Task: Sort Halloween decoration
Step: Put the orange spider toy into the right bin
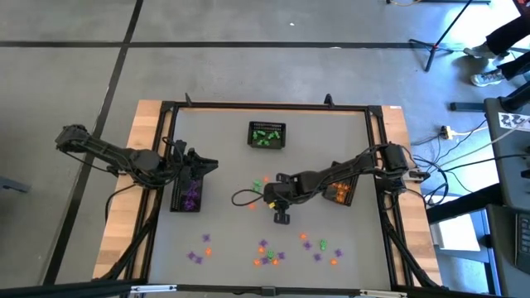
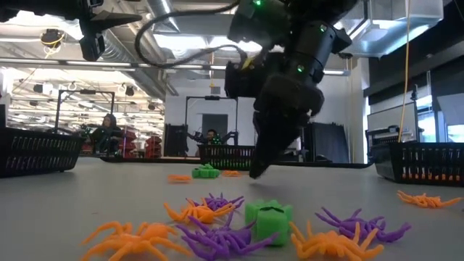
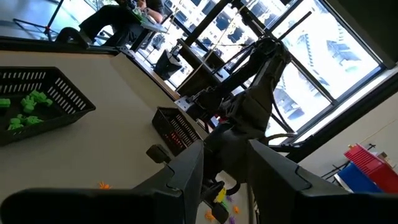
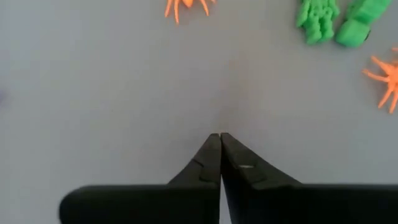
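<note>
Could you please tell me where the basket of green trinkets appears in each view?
High view: basket, top centre of the table.
Low view: far centre, behind the right gripper.
Left wrist view: picture's left edge.
Right wrist view: not in it.
Shared landmark: the shut right gripper, nearer than the basket.

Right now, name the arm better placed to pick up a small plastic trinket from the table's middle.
Right. The right gripper, shut on nothing, hangs over the loose green and orange plastic trinkets mid-table. The left gripper waits above the black mesh basket of purple trinkets.
</note>
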`<action>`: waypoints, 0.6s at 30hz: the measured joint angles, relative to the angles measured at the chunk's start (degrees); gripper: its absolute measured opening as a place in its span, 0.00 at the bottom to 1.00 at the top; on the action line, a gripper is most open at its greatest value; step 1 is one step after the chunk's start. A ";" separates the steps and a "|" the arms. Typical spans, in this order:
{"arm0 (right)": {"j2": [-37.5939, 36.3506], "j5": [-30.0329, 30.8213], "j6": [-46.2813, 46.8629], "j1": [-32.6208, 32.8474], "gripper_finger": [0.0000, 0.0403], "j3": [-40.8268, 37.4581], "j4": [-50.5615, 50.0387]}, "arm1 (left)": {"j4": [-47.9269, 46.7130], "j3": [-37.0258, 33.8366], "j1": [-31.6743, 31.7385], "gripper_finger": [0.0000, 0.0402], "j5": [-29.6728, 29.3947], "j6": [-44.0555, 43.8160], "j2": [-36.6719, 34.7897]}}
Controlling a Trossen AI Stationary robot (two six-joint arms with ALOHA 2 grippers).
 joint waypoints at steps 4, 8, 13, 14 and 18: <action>0.00 -0.36 0.00 0.00 0.01 1.82 -0.19 | 0.00 0.00 0.00 0.29 0.00 0.31 0.00; -0.15 -0.14 -0.01 0.00 0.06 3.76 0.51 | -0.02 0.00 0.00 0.29 0.01 0.31 0.00; -0.16 2.33 -0.13 -3.21 0.17 6.35 -2.11 | 0.00 0.00 0.00 0.29 0.02 0.31 0.00; -0.20 2.21 -0.11 -4.42 0.20 6.58 -2.47 | 0.00 0.00 0.00 0.29 0.02 0.29 0.00; -0.24 1.90 -0.01 -8.94 0.29 6.52 -4.66 | 0.00 0.00 0.00 0.29 0.04 0.26 0.00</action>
